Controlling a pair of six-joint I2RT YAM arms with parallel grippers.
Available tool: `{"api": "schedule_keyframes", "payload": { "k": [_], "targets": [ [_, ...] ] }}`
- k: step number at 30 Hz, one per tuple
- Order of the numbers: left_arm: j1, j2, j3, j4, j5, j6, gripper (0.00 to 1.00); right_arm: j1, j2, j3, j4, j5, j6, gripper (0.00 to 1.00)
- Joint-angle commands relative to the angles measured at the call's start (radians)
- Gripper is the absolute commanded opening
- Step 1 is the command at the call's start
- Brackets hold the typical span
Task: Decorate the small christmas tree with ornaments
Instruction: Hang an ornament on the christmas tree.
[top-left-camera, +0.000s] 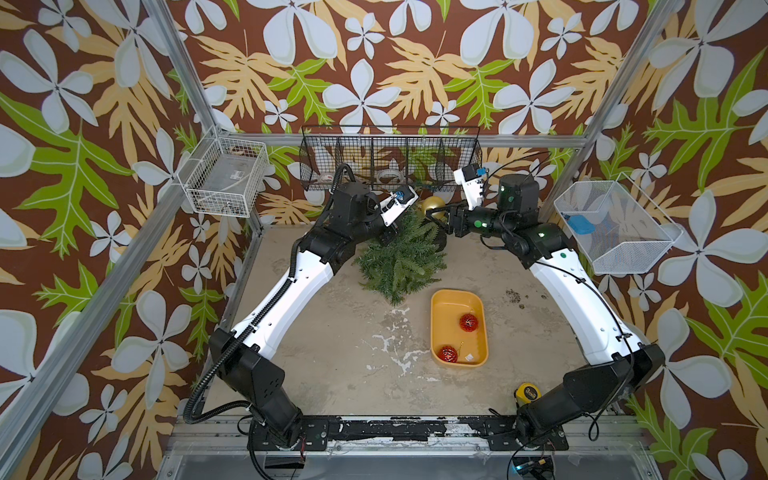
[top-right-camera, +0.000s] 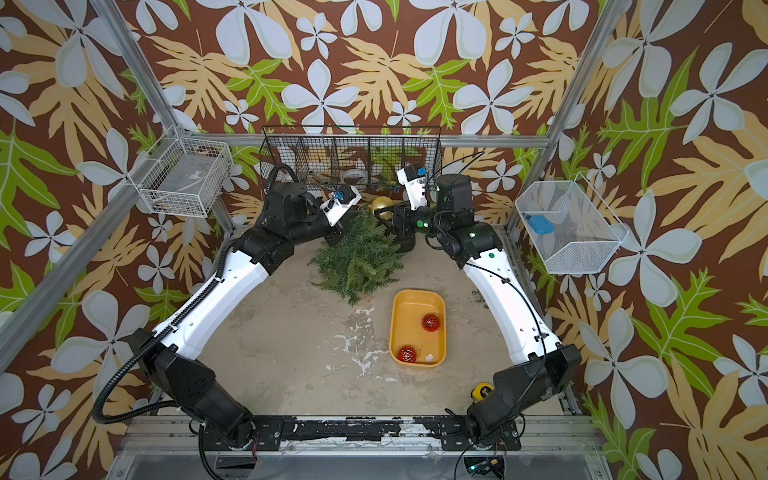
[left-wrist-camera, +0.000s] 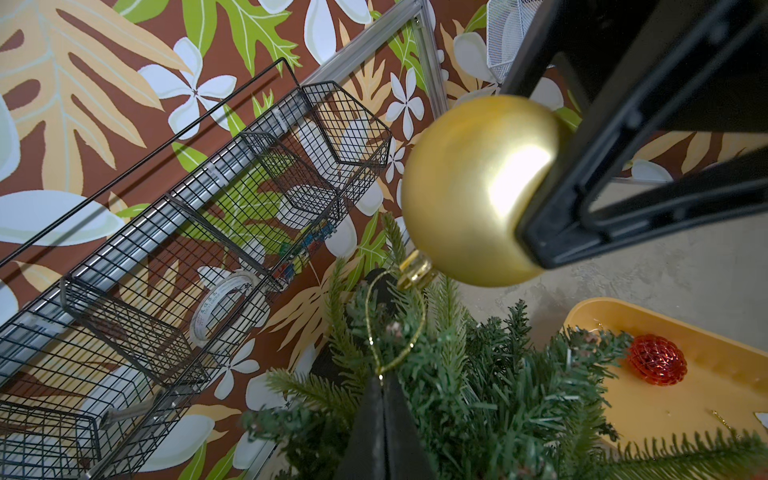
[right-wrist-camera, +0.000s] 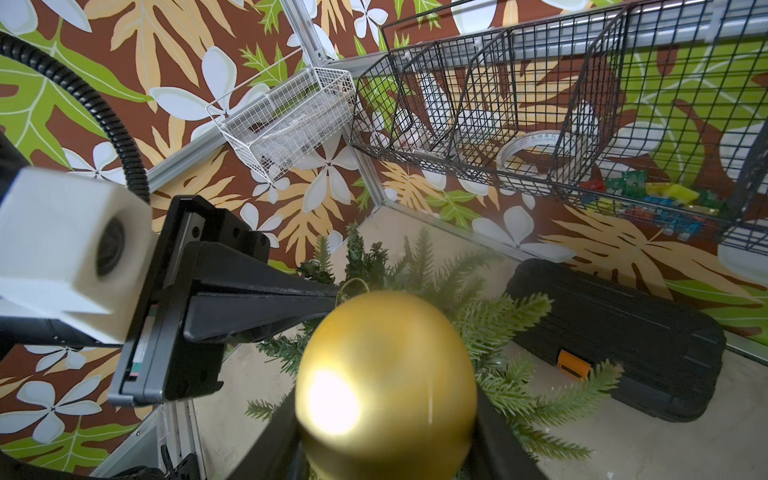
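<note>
A robotics lab cell: aluminium frame (top-left-camera: 185, 70), wallpaper backdrop (top-left-camera: 374, 62), two mounted arms (top-left-camera: 291, 291).

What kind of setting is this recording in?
Probably a lab robot cell, not a home: aluminium frame lined with floral wallpaper, wire baskets hung on it, two arms mounted on a rail.

On my counter (top-left-camera: 332, 353) a yellow tray (top-left-camera: 449, 305) lies right of centre, a yellow tape measure (top-left-camera: 527, 392) sits at the near right corner, and a black case (right-wrist-camera: 615, 332) by the far edge. Above that edge hangs a black wire basket (top-left-camera: 374, 166) holding a tape roll (right-wrist-camera: 536, 137)
</note>
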Motion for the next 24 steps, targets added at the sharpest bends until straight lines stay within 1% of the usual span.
{"api": "schedule_keyframes", "payload": {
  "k": [1,14,24],
  "targets": [
    [-0.001,0.005,0.000,-0.005,-0.011,0.002,0.00,0.000,0.003,0.008,0.014,-0.015,-0.002,0.47],
    [-0.001,-0.014,-0.018,-0.002,0.045,0.010,0.00,0.000,-0.010,0.015,-0.012,-0.007,-0.019,0.47],
    [-0.002,-0.010,-0.040,0.000,0.039,0.003,0.00,0.000,-0.016,-0.021,-0.002,0.010,-0.011,0.47]
  ]
}}
